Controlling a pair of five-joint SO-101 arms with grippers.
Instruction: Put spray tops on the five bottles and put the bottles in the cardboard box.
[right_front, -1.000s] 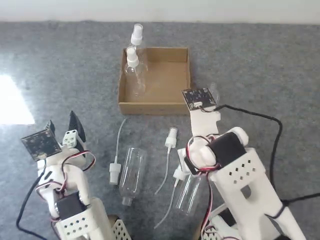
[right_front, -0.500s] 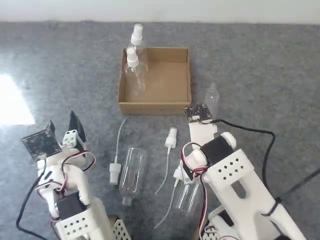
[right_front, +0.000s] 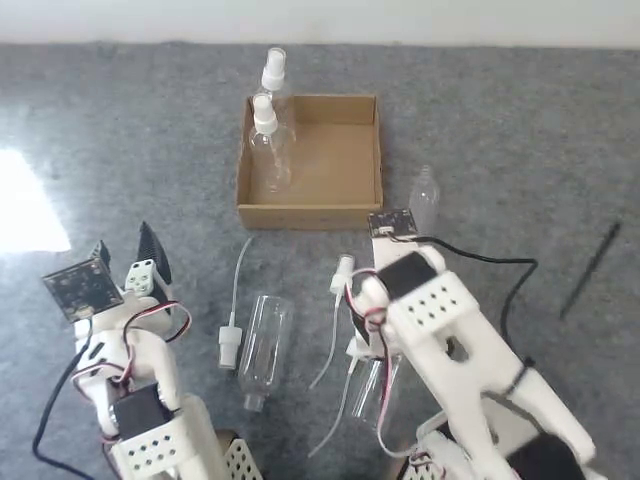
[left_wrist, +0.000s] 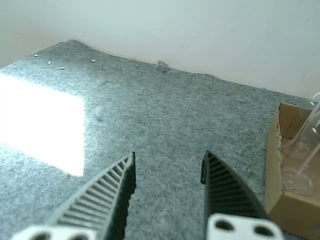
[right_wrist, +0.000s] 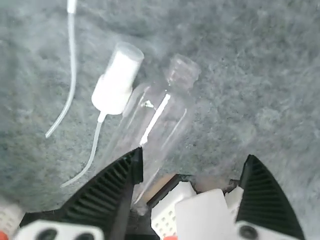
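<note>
Grey carpet (right_front: 120, 130) carries a bottle (right_front: 372, 388) half hidden under the right arm (right_front: 440, 320).

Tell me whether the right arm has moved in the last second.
Yes. The right arm has come down toward the lying bottles.

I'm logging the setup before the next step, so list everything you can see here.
box: one, brown cardboard, far middle of the table
capped bottles: two, clear with white tops, one inside the box, one at its far left corner
open bottles: three, clear, one lying right of the box, two lying nearer the arms
spray tops: three, white, loose by the lying bottles
table: one, grey
left gripper: open, over bare table
right gripper: open, over a lying bottle
</note>
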